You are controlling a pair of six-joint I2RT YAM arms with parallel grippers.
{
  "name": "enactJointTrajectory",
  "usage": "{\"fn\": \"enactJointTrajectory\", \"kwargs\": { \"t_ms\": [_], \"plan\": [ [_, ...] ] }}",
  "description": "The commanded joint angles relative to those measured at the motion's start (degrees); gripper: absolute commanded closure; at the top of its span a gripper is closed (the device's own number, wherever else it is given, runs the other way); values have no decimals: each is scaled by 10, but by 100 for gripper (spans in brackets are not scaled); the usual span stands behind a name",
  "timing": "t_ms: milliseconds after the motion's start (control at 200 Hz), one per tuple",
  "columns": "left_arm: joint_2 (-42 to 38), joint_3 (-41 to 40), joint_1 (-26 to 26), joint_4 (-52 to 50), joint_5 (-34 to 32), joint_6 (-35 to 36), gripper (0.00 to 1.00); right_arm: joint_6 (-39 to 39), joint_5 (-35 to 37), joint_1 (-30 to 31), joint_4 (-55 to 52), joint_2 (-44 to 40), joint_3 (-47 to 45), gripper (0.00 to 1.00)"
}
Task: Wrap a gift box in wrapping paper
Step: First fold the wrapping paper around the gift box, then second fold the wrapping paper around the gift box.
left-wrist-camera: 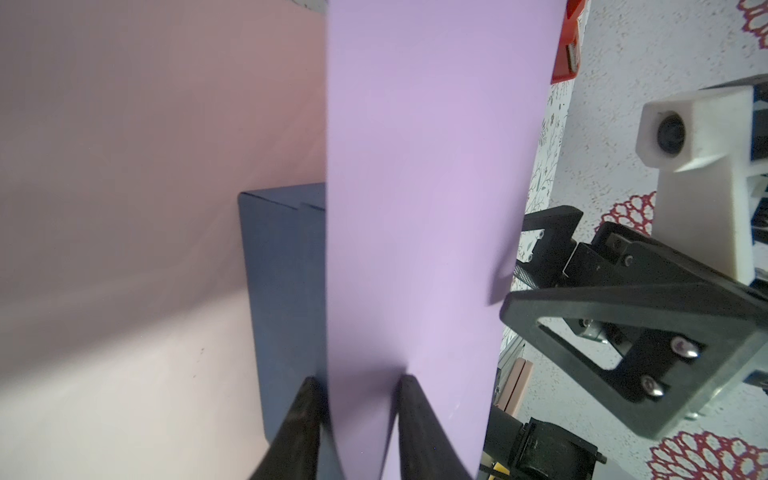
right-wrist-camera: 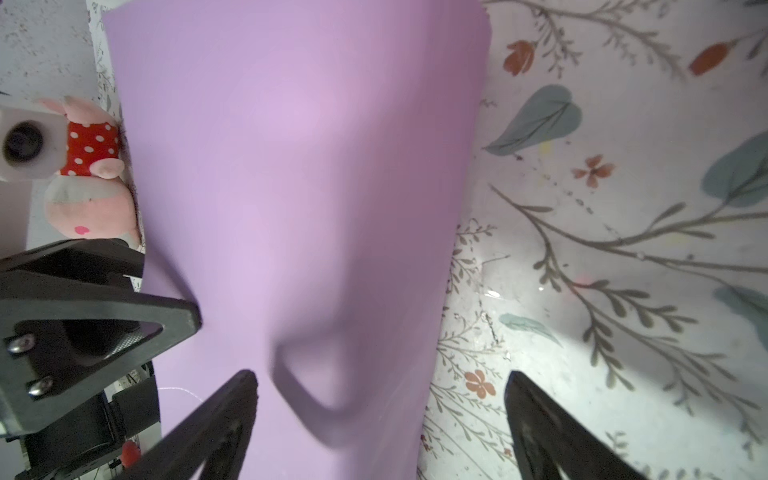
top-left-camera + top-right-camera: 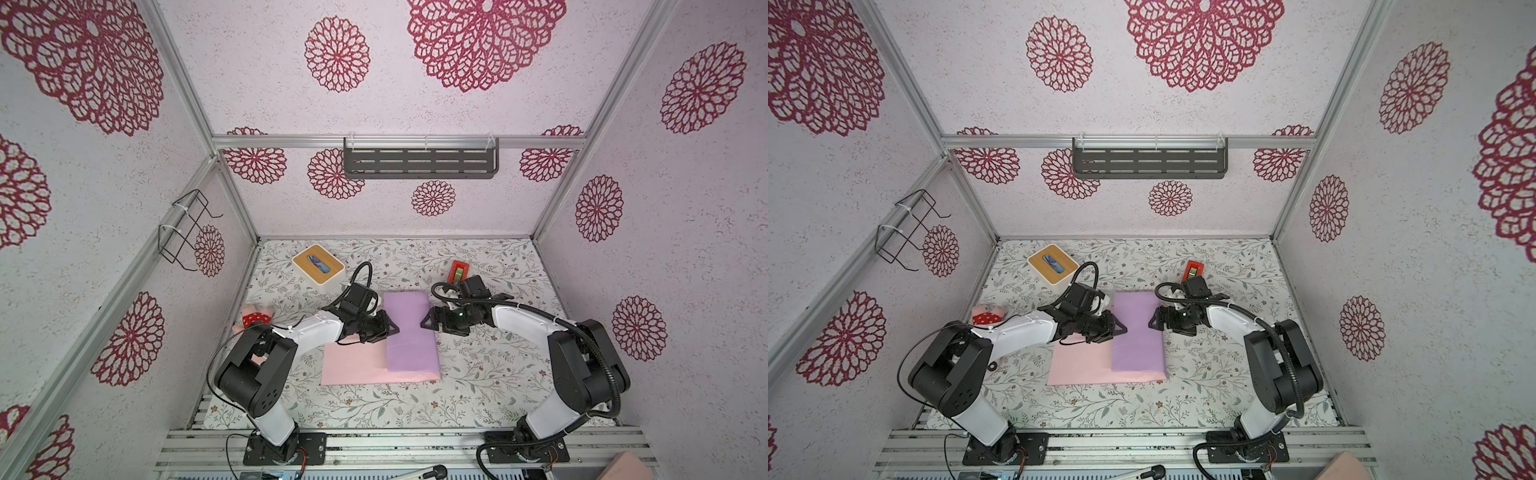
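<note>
The wrapping paper (image 3: 353,363) lies pale pink on the table, and its lilac flap (image 3: 411,332) is folded over the gift box. Both top views hide the box under the flap. The left wrist view shows the navy gift box (image 1: 282,291) beside the flap's edge (image 1: 415,208). My left gripper (image 3: 395,328) (image 1: 359,382) is at the flap's left edge, shut on the curled paper, with one finger against the box side. My right gripper (image 3: 424,322) (image 2: 382,380) stands open at the flap's right edge, one finger over the lilac paper (image 2: 291,166) and one over the table covering.
A white box with a wooden slotted top (image 3: 318,264) stands at the back left. A red tape dispenser (image 3: 458,270) is behind my right wrist. A pink plush toy (image 3: 255,318) lies by the left arm. A dark shelf (image 3: 419,160) hangs on the back wall.
</note>
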Motion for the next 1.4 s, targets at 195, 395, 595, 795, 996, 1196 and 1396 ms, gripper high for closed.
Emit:
{"fn": "enactJointTrajectory", "kwargs": {
  "t_ms": [195, 395, 595, 795, 996, 1196, 1396],
  "plan": [
    [25, -16, -6, -61, -49, 7, 75, -21, 1, -7, 3, 20, -24, 7],
    [22, -3, -6, -69, -53, 7, 67, -21, 29, -7, 2, 23, -46, 7],
    [2, 21, -4, -95, -70, 13, 48, -15, 39, -8, 7, 17, -59, 8],
    [-63, 20, 10, -124, -102, 24, 28, -14, 42, -7, 12, 15, -67, 8],
    [-177, -60, 90, -162, -153, 42, 21, -14, 37, -7, 17, 17, -69, 9],
    [-272, -159, 169, -214, -183, 8, 14, -15, 34, -6, 21, 17, -70, 9],
    [-355, -224, 170, -288, -230, -76, 15, -15, 33, -6, 29, 17, -73, 9]
  ]
}}
